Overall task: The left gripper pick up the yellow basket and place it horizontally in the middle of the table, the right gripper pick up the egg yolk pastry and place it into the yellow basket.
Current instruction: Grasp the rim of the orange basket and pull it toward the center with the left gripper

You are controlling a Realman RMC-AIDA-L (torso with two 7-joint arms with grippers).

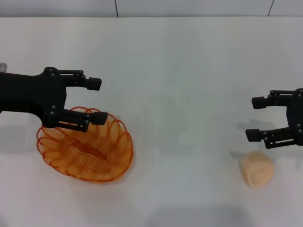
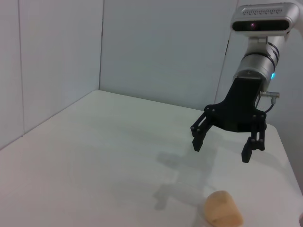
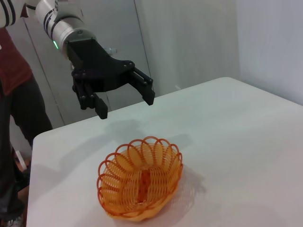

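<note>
Yellow basket (image 1: pixel 85 147) apparently untouched beneath wide-open, empty left tool (image 1: pixel 96 101).

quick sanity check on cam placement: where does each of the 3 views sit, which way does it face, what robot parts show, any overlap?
Head: on the robot's head, facing forward and down at the table; shows left pincer open above the yellow basket, right pincer open above the egg yolk pastry.
Left wrist: faces across to the right pincer and pastry.
Right wrist: faces across to the left pincer and basket.
Shared: the head view holds the pincers, basket and pastry that the wrist views show.
</note>
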